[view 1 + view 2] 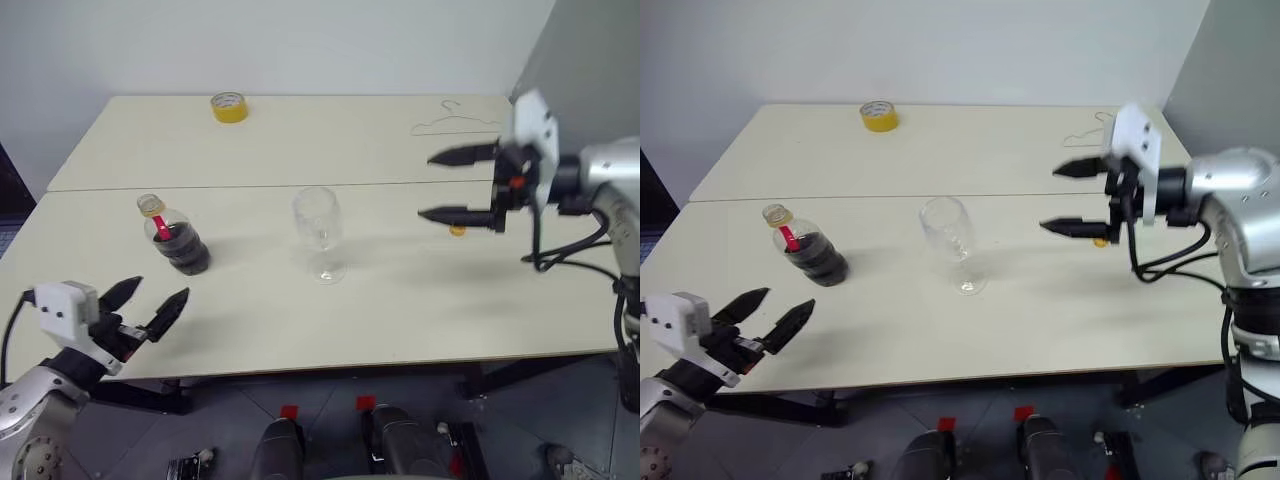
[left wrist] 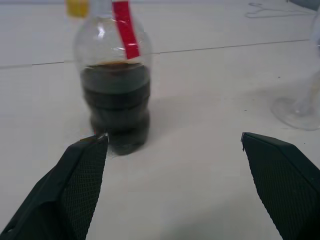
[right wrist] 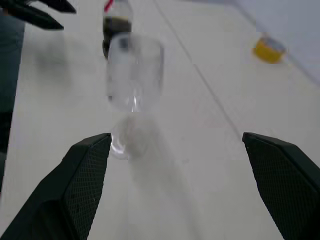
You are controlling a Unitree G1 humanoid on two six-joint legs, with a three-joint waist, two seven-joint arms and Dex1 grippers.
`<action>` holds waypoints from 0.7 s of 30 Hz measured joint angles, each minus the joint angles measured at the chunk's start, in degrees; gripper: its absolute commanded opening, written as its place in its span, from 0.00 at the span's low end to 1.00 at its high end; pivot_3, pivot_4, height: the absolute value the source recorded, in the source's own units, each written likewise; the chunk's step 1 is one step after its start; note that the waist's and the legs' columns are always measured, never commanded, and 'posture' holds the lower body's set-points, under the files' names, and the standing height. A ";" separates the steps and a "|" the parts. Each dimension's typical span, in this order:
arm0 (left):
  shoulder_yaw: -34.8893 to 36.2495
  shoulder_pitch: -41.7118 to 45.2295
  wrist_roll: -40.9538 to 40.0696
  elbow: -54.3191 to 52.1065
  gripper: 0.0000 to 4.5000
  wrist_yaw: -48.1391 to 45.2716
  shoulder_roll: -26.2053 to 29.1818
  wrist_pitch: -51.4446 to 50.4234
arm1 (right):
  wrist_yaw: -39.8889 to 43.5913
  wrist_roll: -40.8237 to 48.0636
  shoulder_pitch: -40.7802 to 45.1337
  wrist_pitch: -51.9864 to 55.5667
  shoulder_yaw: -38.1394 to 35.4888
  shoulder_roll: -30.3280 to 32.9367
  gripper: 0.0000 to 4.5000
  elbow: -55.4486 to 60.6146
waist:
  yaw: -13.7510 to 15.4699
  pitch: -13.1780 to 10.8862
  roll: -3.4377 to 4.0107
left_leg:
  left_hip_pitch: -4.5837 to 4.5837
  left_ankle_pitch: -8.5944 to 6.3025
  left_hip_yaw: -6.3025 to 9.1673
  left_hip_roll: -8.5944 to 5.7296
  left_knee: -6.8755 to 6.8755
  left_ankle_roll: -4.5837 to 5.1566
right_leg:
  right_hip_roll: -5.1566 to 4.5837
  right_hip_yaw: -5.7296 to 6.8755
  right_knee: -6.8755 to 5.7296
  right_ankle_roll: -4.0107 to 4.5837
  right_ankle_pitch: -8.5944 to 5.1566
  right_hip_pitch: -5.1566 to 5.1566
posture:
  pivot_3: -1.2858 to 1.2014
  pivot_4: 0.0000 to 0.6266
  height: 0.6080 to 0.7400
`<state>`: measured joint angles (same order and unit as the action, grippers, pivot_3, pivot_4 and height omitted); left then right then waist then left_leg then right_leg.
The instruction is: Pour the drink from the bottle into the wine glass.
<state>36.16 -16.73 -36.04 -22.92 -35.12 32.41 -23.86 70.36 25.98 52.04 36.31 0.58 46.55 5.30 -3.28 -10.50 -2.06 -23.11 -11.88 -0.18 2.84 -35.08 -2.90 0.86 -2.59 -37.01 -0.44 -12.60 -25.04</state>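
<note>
Both grippers (image 1: 150,300) (image 1: 435,187) wide apart, empty

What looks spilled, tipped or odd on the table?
Nothing spilled or tipped. The bottle and glass stand upright and apart. The bottle has no cap on; a small yellow-orange piece, perhaps the cap, lies off to the right.

Pale table (image 1: 1060,320), wine glass (image 1: 950,235) upright at centre, bottle (image 1: 808,248) of dark drink (image 1: 818,258) at its nine o'clock, yellow tape roll (image 1: 879,116) at eleven o'clock, right gripper (image 1: 1072,198) spread wide at three o'clock, left gripper (image 1: 768,315) spread at eight o'clock.
</note>
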 measured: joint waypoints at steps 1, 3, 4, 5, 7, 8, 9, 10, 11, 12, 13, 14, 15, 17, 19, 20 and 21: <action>0.36 0.42 0.49 0.46 1.00 0.74 -0.02 0.62 | 0.02 1.37 1.59 0.59 -0.30 -1.00 1.00 0.27 | 0.04 0.00 0.00 | 0.00 0.00 0.00 0.00 0.00 0.00 | -0.01 0.00 0.00 0.00 0.00 0.01 | 0.52 0.24 1.00; 0.15 2.25 1.69 1.56 1.00 2.23 -0.20 1.20 | 0.03 4.57 3.99 1.91 -0.59 -3.67 1.00 1.05 | 0.23 0.00 0.00 | -0.02 0.00 0.01 -0.01 -0.01 0.00 | -0.01 0.00 0.00 0.00 0.00 0.03 | 0.52 0.24 1.00; -0.49 3.79 2.75 2.43 1.00 3.21 -0.21 1.61 | 0.03 6.12 4.98 2.50 -0.55 -5.41 1.00 1.54 | 0.36 0.00 0.00 | -0.04 0.00 0.01 -0.01 -0.02 0.00 | -0.01 0.01 -0.01 -0.01 0.01 0.03 | 0.52 0.24 1.00; -1.19 5.13 3.54 2.97 1.00 3.85 -0.21 1.82 | -0.02 7.31 5.57 2.95 -0.46 -6.80 1.00 2.11 | 0.45 0.01 -0.01 | -0.07 0.00 0.01 -0.01 -0.03 0.00 | -0.01 0.02 -0.02 -0.02 0.01 0.03 | 0.52 0.24 1.00; -3.30 7.75 4.60 3.73 1.00 5.05 -0.23 1.84 | -0.32 9.44 6.71 3.64 -0.23 -9.23 1.00 2.55 | 0.56 0.01 -0.02 | -0.16 0.00 0.00 -0.01 -0.05 0.00 | -0.02 0.01 -0.04 -0.05 0.03 -0.01 | 0.52 0.24 1.00; -4.17 9.40 4.78 4.35 1.00 5.70 -0.32 1.84 | -0.45 9.64 7.26 3.87 0.39 -9.98 1.00 2.61 | 0.62 0.01 -0.02 | -0.24 0.01 0.01 -0.01 -0.06 0.00 | -0.02 0.01 -0.06 -0.07 0.05 -0.07 | 0.52 0.24 1.00; -4.61 10.79 4.85 4.96 1.00 6.09 -0.44 1.84 | -0.44 9.78 7.49 4.02 1.01 -10.64 1.00 2.83 | 0.68 0.03 -0.04 | -0.28 0.01 0.02 0.00 -0.07 0.00 | -0.01 0.02 -0.06 -0.08 0.05 -0.11 | 0.52 0.24 1.00; -4.69 11.59 4.87 5.38 1.00 6.52 -0.61 1.84 | -0.42 9.87 7.50 4.02 1.50 -10.94 1.00 3.11 | 0.74 0.03 -0.05 | -0.32 0.01 0.02 0.01 -0.07 0.00 | 0.00 0.02 -0.06 -0.12 0.08 -0.14 | 0.52 0.24 1.00; -4.69 11.99 4.91 5.68 1.00 6.99 -0.67 1.84 | -0.39 9.89 7.49 4.02 2.01 -11.03 1.00 3.24 | 0.85 0.03 -0.04 | -0.34 0.00 0.01 0.00 -0.06 0.00 | -0.01 0.01 -0.07 -0.29 0.19 -0.18 | 0.52 0.24 1.00; -4.69 12.05 4.92 5.78 1.00 7.14 -0.67 1.84 | -0.39 9.87 7.49 4.01 2.26 -11.01 1.00 3.25 | 0.86 0.03 -0.04 | -0.37 0.00 -0.01 0.00 -0.06 0.00 | -0.01 0.01 -0.07 -0.32 0.20 -0.21 | 0.52 0.24 1.00; -4.69 12.05 4.91 5.89 1.00 7.28 -0.69 1.83 | -0.37 9.85 7.49 4.01 2.50 -11.00 1.00 3.25 | 0.85 0.03 -0.04 | -0.38 0.00 -0.01 0.01 -0.05 0.00 | -0.01 0.01 -0.07 -0.33 0.21 -0.23 | 0.52 0.24 1.00; -4.69 12.05 4.90 6.03 1.00 7.45 -0.69 1.82 | -0.38 9.83 7.49 4.01 2.66 -11.00 1.00 3.25 | 0.85 0.03 -0.04 | -0.39 0.00 0.01 0.01 -0.04 0.00 | -0.01 0.02 -0.08 -0.32 0.20 -0.24 | 0.52 0.24 1.00; -4.68 12.04 4.90 6.42 1.00 7.56 -0.68 1.80 | -0.38 9.83 7.49 4.01 2.87 -10.99 1.00 3.25 | 0.90 0.03 -0.04 | -0.39 0.00 0.04 0.01 -0.04 0.00 | 0.00 0.05 -0.09 -0.32 0.20 -0.24 | 0.52 0.24 1.00; -4.68 11.87 5.19 7.05 1.00 7.54 -0.63 1.78 | -0.39 9.83 7.48 4.04 2.98 -10.99 1.00 3.28 | 0.95 0.03 -0.04 | -0.39 0.00 0.05 0.01 -0.05 0.00 | 0.01 0.06 -0.11 -0.32 0.20 -0.24 | 0.52 0.24 1.00; -4.87 11.80 6.02 7.65 1.00 7.30 -0.21 1.78 | -0.42 9.84 7.46 4.07 3.02 -10.99 1.00 3.40 | 0.98 0.03 -0.04 | -0.39 0.00 0.06 0.01 -0.08 0.00 | 0.01 0.06 -0.13 -0.31 0.20 -0.23 | 0.52 0.24 1.00; -5.15 11.79 6.48 7.78 1.00 7.06 0.09 1.84 | -0.43 9.84 7.45 4.07 3.07 -11.00 1.00 3.47 | 1.00 0.03 -0.04 | -0.39 0.01 0.06 0.01 -0.09 0.01 | 0.01 0.06 -0.13 -0.27 0.17 -0.22 | 0.52 0.24 1.00; -5.70 11.80 7.46 7.82 1.00 6.90 0.34 2.06 | -0.45 9.83 7.44 4.07 3.12 -11.02 1.00 3.53 | 1.04 0.03 -0.04 | -0.38 0.01 0.05 0.01 -0.13 0.01 | 0.01 0.05 -0.14 -0.13 0.09 -0.21 | 0.52 0.24 1.00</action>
<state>30.46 -4.93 -28.58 -15.11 -28.22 32.75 -21.80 69.91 35.81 59.48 40.38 3.70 35.53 8.82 -2.23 -10.47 -2.10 -23.49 -11.87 -0.13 2.85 -35.20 -2.89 0.87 -2.54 -37.15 -0.57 -12.51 -25.24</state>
